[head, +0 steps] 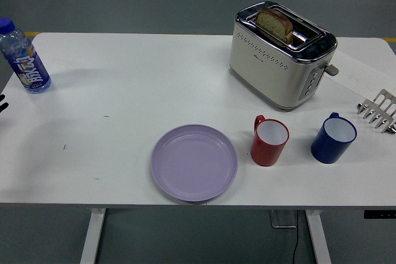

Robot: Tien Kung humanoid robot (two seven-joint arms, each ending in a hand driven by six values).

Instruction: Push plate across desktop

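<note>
A round lilac plate (194, 162) lies empty on the white table (124, 91), near the front edge at the middle. Only a black tip of my left hand (2, 104) shows at the left edge of the picture, far from the plate. A silver slotted metal utensil lies at the right edge of the picture on the table, well right of the plate.
A red mug (270, 141) stands just right of the plate, a blue mug (333, 138) further right. A cream toaster (281, 54) with a bread slice stands at the back right. A blue water bottle (23, 58) stands at the far left.
</note>
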